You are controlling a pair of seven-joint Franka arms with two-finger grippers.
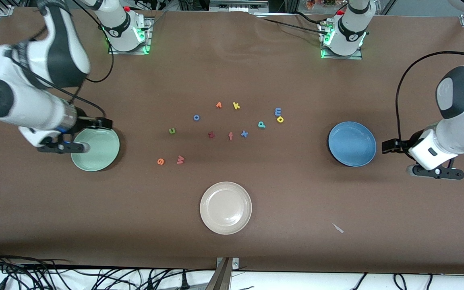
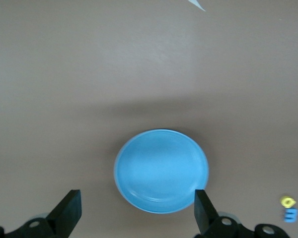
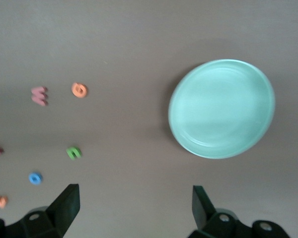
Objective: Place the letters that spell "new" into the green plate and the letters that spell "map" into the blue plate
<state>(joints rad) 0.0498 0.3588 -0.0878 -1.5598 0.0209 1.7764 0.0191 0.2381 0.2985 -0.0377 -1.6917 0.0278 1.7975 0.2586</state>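
The green plate [image 1: 95, 150] [image 3: 221, 108] lies toward the right arm's end, the blue plate [image 1: 352, 143] [image 2: 161, 171] toward the left arm's end. Between them are the olive "n" [image 1: 172, 130] [image 3: 74, 152], orange "e" [image 1: 160, 161] [image 3: 79, 89], red "w" [image 1: 180, 159] [image 3: 39, 95], light blue "m" [image 1: 278, 111] [image 2: 291, 215], yellow "a" [image 1: 280, 119] [image 2: 287, 202] and teal "p" [image 1: 261, 124]. My right gripper [image 1: 63, 148] [image 3: 134, 191] hangs open and empty over the green plate's outer edge. My left gripper [image 1: 436, 172] [image 2: 136, 196] hangs open and empty beside the blue plate.
A cream plate [image 1: 226, 208] sits nearer the front camera, mid-table. Other letters lie among the task's: blue "o" [image 1: 196, 117], yellow "k" [image 1: 236, 106], dark red "z" [image 1: 211, 135], salmon "f" [image 1: 230, 136], blue "x" [image 1: 244, 133]. A white scrap [image 1: 338, 228] lies near the front edge.
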